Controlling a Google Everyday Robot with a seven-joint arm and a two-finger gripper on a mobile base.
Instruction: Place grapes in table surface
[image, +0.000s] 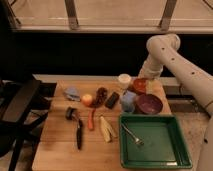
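Observation:
The grapes (101, 95), a dark reddish-purple cluster, lie on the tan wooden table surface (57, 145) near its back middle. A round orange fruit (87, 99) is on their left and a black block (112, 100) on their right. My white arm reaches in from the right and bends down at the table's back right. My gripper (141, 81) hangs there, over a reddish-orange bowl (140, 87), well to the right of the grapes and apart from them. It holds nothing that I can see.
A green tray (172, 150) with a fork (132, 135) is at the front right. A purple bowl (149, 104), blue cup (128, 101), white cup (124, 80), blue object (72, 92), black-handled tool (78, 127), red stick (91, 119) and yellow piece (106, 129) stand around. A black chair (17, 107) is on the left.

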